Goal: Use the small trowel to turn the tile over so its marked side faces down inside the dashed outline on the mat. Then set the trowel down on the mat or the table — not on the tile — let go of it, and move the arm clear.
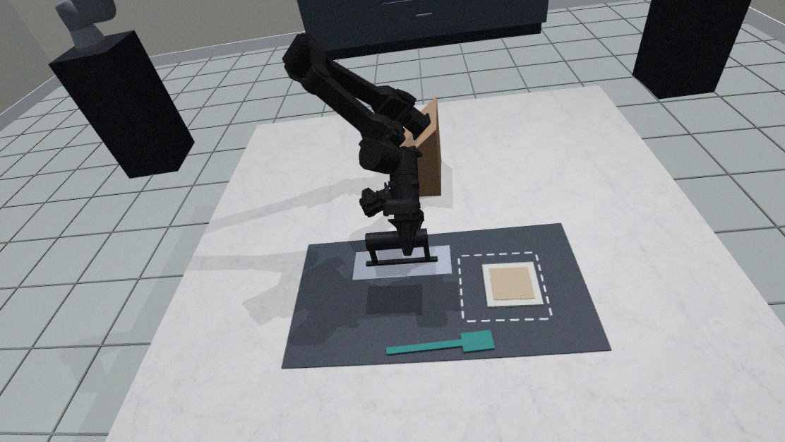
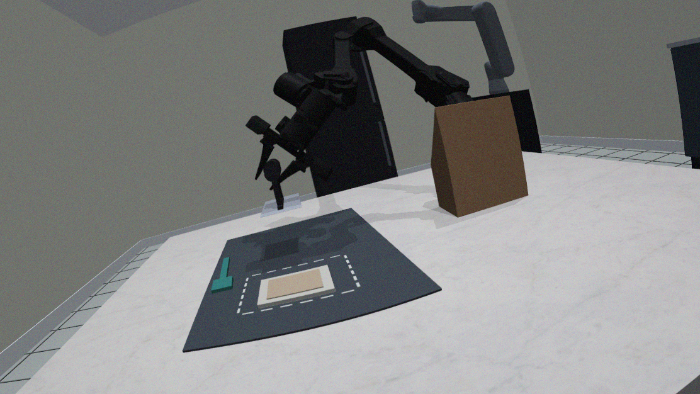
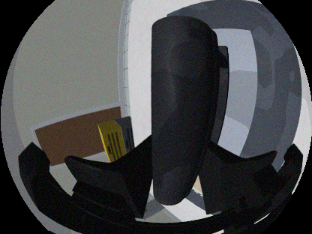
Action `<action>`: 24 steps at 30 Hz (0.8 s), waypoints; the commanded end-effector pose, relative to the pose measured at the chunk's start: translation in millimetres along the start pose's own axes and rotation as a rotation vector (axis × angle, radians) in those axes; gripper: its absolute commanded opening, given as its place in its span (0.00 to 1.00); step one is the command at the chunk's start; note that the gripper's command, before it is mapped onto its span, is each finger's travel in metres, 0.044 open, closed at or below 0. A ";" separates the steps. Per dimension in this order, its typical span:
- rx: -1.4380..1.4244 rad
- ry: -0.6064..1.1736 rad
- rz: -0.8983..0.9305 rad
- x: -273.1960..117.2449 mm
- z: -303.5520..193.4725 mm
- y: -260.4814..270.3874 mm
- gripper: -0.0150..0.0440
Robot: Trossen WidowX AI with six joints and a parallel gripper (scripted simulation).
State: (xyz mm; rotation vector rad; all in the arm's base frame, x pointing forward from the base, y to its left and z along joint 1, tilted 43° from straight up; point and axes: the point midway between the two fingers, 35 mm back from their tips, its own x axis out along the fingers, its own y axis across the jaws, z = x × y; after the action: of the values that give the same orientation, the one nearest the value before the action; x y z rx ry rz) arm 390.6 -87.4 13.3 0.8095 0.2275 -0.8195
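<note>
My gripper (image 1: 406,249) (image 2: 272,174) (image 3: 175,136) is shut on the black handle of a trowel (image 1: 395,240) (image 3: 184,94) with a flat pale grey blade (image 1: 439,264) (image 2: 289,202). It holds the trowel level, a little above the back left part of the dark mat (image 1: 329,340) (image 2: 391,284). The trowel's shadow falls on the mat below it. The cream tile (image 1: 510,284) (image 2: 295,284) lies flat with its tan face up inside the white dashed outline (image 1: 497,254), to the right of the trowel.
A teal flat tool with a long handle (image 1: 439,344) (image 2: 223,279) lies on the mat's front edge. A brown wedge-shaped box (image 1: 430,159) (image 2: 479,151) stands on the table behind the mat, close to the arm. Black pillars stand on the floor around the table.
</note>
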 end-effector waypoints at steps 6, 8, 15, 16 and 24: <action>0.001 0.005 0.016 -1.7 0.4 4.8 0.25; 0.001 0.005 0.016 -1.7 0.4 4.8 0.25; 0.049 -0.065 0.000 7.0 14.4 3.0 0.25; 0.070 -0.091 0.001 9.6 20.3 4.0 0.25; 0.241 -0.299 0.001 26.7 67.5 6.9 0.25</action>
State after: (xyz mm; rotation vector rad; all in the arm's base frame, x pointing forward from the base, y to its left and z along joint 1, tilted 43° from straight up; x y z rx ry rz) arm 400.7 -134.3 38.3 0.8700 -0.0313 -0.9394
